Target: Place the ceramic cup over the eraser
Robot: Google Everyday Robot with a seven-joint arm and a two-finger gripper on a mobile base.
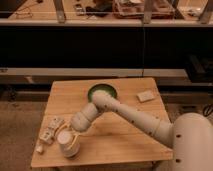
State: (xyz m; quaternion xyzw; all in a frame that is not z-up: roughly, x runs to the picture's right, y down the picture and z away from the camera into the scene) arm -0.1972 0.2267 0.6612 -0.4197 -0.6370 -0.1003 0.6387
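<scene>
Camera view, looking down at a light wooden table (125,137) in a dim room, with dark shelving behind it.

A white robot arm (132,117) reaches from the lower right corner across the table toward its front left area. At the end of the arm, the gripper (70,142) hangs over the front left part of the tabletop, near the front edge. Its pale fingers (76,141) run down the sides of the ceramic cup (66,142), opening to let go of it. The cup is whitish and tapered, and it stands upright (whether its base touches the wood or sits just above it cannot be told).

The eraser cannot be made out here; no small black block shows on the table.

Just to the left of the cup, near the left edge, lie a few small pale packets (50,131), bunched together and angled.

A green bowl (102,92) sits at the back middle of the table, partly behind the arm's elbow. A pale beige block (145,96) lies at the back right, well apart from the cup.
</scene>
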